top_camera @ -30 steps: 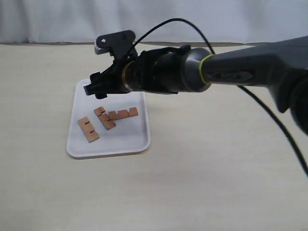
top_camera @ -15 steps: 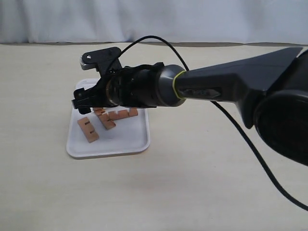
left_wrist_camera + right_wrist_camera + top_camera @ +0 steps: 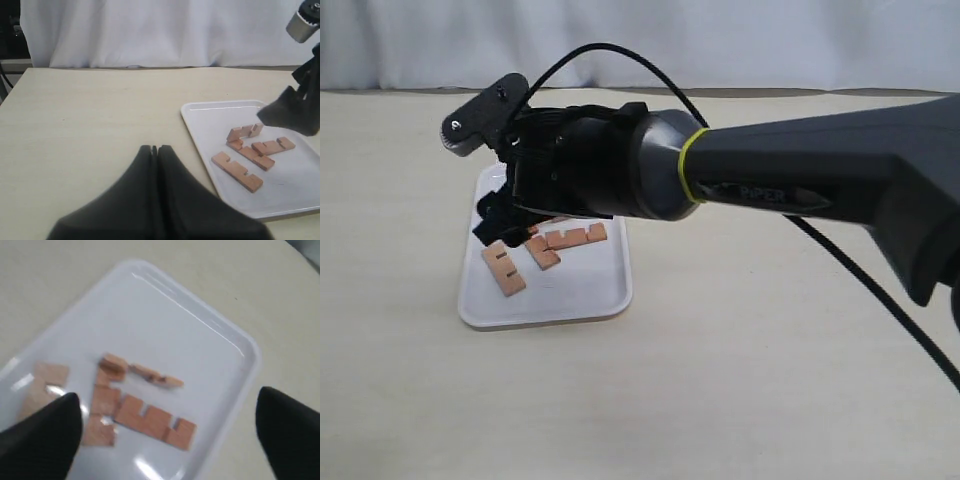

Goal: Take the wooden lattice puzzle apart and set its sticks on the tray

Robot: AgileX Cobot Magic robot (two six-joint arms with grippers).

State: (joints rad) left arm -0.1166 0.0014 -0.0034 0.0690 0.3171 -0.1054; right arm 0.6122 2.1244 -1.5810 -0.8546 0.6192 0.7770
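My right end effector hangs wide open and empty over the tray. Seemingly all four sticks lie there, three of them bunched together. My left end effector is closed on nothing, parked clear, I judge.

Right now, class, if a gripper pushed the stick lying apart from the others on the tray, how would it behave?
The lone stick lies flat, so it would probably slide, not roll or tip. It looks like solid wood: likely stiff and light. The tray looks glossy, so the stick may skid easily.
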